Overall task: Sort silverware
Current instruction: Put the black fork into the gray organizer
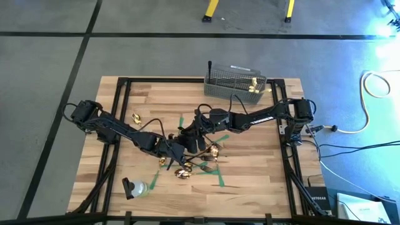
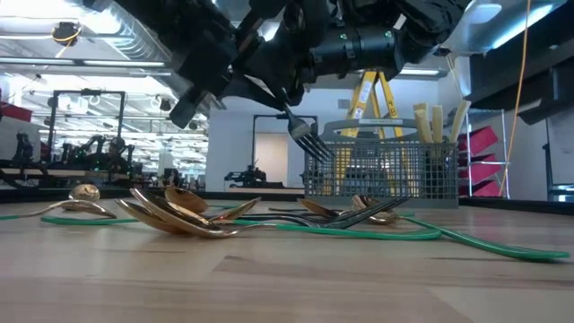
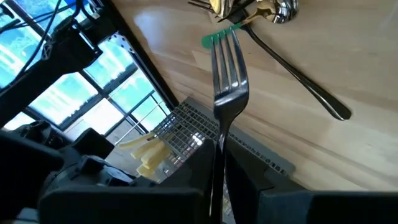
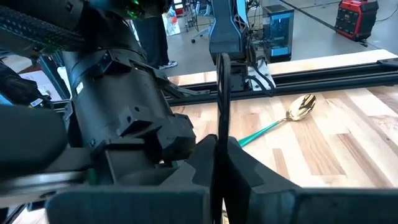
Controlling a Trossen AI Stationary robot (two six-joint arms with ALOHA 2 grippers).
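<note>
**Q:** What is the layout, largest item first?

**A:** The table [image 1: 262, 181] carries everything. Beyond both sets of jaws, at its far edge, stands a wire basket [image 1: 215, 87] with cream-handled knives [image 1: 253, 84] upright in one compartment. The left arm [image 1: 119, 128] and right arm [image 1: 262, 115] reach in from opposite sides, and their jaws meet above the middle of the table.

**Q:** What are the jaws doing?

**A:** Both pairs are pressed together on one dark fork [image 3: 229, 74]. The left jaws pinch its handle, with the tines pointing away from them. The right jaws clamp the same thin handle edge-on. The fork hangs clear of the table between the two, tines tilted downward.

**Q:** Why two grips on one fork?

**A:** It reads as a handover. The basket lies nearer the right arm's side, so passing the fork across would spare the left arm a long reach. One grip must ease off before the other pulls, or the fork may twist.

**Q:** And the remainder?

**A:** Directly below the jaws, gold spoons [image 2: 179, 215] with green handles and other forks [image 2: 359, 213] lie heaped, unsorted. One more spoon [image 1: 135, 117] lies apart, on the left jaws' side.
</note>
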